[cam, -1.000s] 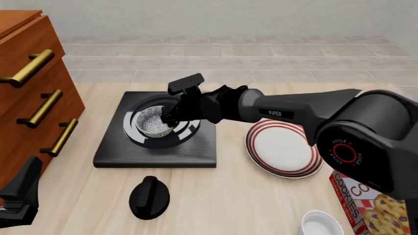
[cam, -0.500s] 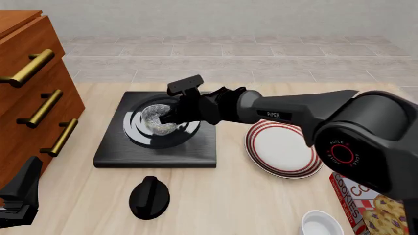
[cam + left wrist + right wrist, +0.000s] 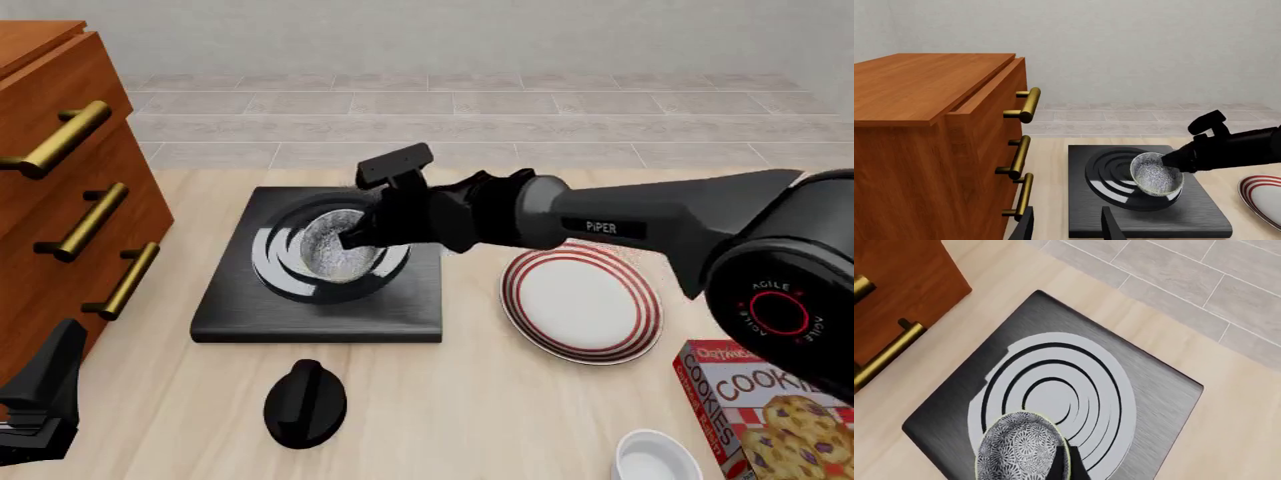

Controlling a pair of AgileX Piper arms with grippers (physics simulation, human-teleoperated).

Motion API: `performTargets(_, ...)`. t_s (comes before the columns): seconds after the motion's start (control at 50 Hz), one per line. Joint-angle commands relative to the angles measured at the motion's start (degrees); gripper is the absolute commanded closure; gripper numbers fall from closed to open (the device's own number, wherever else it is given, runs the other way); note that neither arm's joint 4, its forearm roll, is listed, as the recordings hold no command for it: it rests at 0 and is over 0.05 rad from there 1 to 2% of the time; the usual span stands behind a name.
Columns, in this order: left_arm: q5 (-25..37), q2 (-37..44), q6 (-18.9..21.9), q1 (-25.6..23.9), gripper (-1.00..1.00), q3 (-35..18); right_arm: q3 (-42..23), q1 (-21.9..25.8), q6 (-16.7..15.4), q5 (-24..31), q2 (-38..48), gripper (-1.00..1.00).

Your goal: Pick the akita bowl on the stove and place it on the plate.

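Note:
The akita bowl [image 3: 334, 250], speckled grey-white inside, hangs tilted just above the stove [image 3: 267, 310] and its burner rings. My right gripper [image 3: 355, 238] is shut on the bowl's rim at the side nearer the plate [image 3: 582, 302], which lies on the table right of the stove. In the left wrist view the bowl [image 3: 1157, 174] is clear of the stove [image 3: 1201, 210], held by the right gripper [image 3: 1173, 161]. The right wrist view shows the bowl [image 3: 1016, 447] against one dark finger [image 3: 1066, 462]. My left gripper [image 3: 1067, 227] is open and holds nothing, low at the front left [image 3: 43, 398].
A wooden drawer cabinet [image 3: 67, 190] with brass handles stands left of the stove. A black round knob [image 3: 304, 403] lies in front of the stove. A plain white bowl [image 3: 657, 460] and a cookie box [image 3: 767, 415] sit at the front right.
The bowl has come up off the burner rings, tipped on its side, and shifted slightly right with the right gripper. The left arm has not moved.

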Motion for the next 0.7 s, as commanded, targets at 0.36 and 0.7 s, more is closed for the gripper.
performTargets(0.36, 0.0, 0.0, 0.0, 0.0, -1.00, 0.0, 14.2, -3.8, -0.1, -5.4, -15.0, 1.00)
performTargets(0.7, 0.0, 0.0, 0.0, 0.0, -1.00, 0.0, 21.3, -6.2, 2.0, -8.4, -22.1, 1.00)
